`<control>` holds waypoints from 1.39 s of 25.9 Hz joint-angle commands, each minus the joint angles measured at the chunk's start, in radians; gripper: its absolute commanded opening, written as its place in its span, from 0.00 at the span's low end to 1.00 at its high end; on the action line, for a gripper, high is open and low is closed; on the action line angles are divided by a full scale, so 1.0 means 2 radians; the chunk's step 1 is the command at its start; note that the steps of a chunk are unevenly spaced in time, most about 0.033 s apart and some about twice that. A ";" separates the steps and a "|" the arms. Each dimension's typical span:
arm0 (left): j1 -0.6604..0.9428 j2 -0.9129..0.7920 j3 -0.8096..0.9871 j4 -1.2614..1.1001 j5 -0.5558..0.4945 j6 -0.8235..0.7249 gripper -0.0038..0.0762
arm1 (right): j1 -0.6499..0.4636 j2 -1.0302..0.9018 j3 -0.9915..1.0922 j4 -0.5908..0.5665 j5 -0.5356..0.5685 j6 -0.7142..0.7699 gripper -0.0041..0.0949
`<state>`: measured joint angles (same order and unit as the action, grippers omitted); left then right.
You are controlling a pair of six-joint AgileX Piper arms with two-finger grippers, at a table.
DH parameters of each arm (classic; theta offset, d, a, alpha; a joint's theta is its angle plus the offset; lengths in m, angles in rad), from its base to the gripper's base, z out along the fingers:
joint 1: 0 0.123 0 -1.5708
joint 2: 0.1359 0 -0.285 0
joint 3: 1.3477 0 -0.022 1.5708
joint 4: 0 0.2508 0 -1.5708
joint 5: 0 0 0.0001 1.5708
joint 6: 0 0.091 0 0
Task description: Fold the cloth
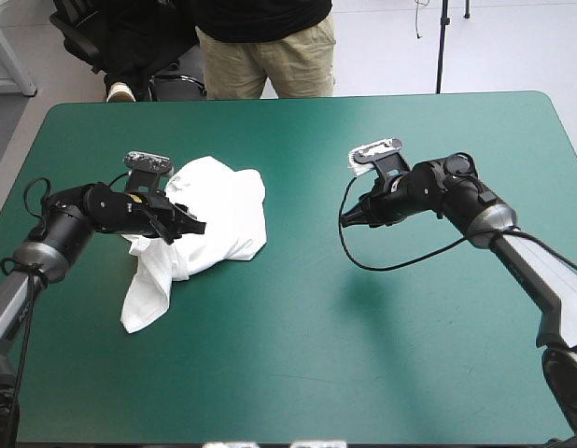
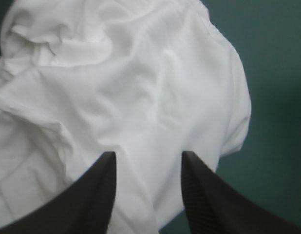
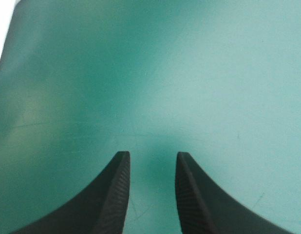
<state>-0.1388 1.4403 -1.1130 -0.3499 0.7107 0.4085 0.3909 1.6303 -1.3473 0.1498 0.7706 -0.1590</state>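
The teal-green table [image 1: 363, 355] carries one white T-shirt [image 1: 223, 210], a crumpled heap left of centre. The left gripper [image 1: 190, 227] sits over the T-shirt's left part, fingers apart, gripping nothing. The right gripper [image 1: 349, 217] hangs well to the T-shirt's right, fingers apart, empty.

T-shirt [image 1: 223, 210] heaped left-ctr, open teal-green cover [image 1: 382, 355] elsewhere
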 commanded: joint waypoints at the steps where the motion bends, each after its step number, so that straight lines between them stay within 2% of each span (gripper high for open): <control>1: -0.001 -0.015 -0.044 0.017 -0.015 -0.045 0.61 | 0.001 -0.021 -0.017 0.001 -0.018 -0.004 0.34; 9: -0.001 0.005 -0.090 0.019 0.016 -0.056 0.61 | 0.001 -0.021 -0.017 0.007 -0.025 -0.006 0.34; 13: -0.001 0.012 -0.090 0.019 0.028 -0.056 0.61 | 0.001 -0.021 -0.018 0.041 -0.044 -0.045 0.38; 16: -0.001 0.013 -0.090 0.019 0.027 -0.054 0.61 | 0.001 -0.051 -0.027 0.057 -0.010 -0.048 0.38; 27: -0.001 0.013 -0.090 0.006 0.020 -0.033 0.61 | 0.001 -0.328 -0.023 -0.075 0.090 0.042 0.38; 32: -0.002 0.013 -0.090 0.006 0.016 -0.026 0.61 | 0.001 -0.464 0.054 -0.116 0.086 0.068 0.38; 36: -0.002 0.014 -0.090 0.005 0.010 -0.008 0.61 | 0.001 -0.569 0.206 -0.120 0.037 0.083 0.38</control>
<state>-0.1378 1.5037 -1.2583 -0.3139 0.7761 0.3852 0.3909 0.5520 -1.0116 -0.0773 0.9478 -0.0101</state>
